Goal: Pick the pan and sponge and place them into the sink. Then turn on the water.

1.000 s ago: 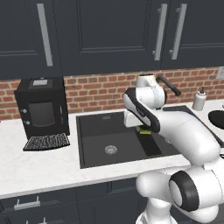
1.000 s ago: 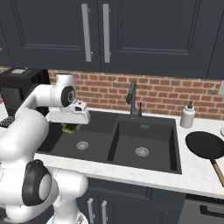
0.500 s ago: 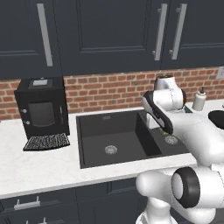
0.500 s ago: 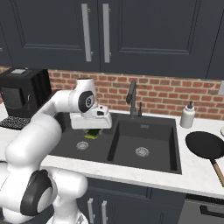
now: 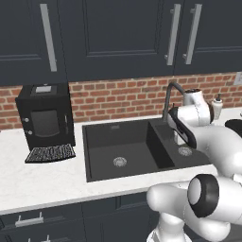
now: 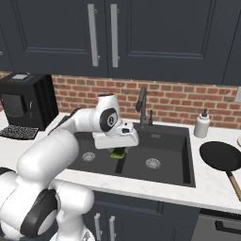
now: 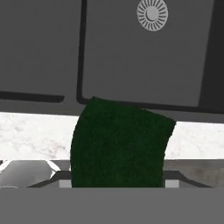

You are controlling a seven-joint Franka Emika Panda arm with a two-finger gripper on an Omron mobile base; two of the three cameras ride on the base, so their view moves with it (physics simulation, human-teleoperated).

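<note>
A white robot arm carries the green sponge over the black double sink, the end effector clamped on it with the sponge hanging below the hand, above the divider between the two basins. In the hand view, the sponge fills the space between the fingers, with the sink's front rim and a basin's round silver drain beyond it, so the drop point lies directly ahead of and below the end effector. The sponge's long axis cannot be told from these pictures. The black pan waits on the white worktop to the right of the sink, well apart from the hand, its handle pointing toward the front edge. The dark gooseneck faucet behind the divider shows no stream, and the pan is likely the next pick once the sponge is released.
</note>
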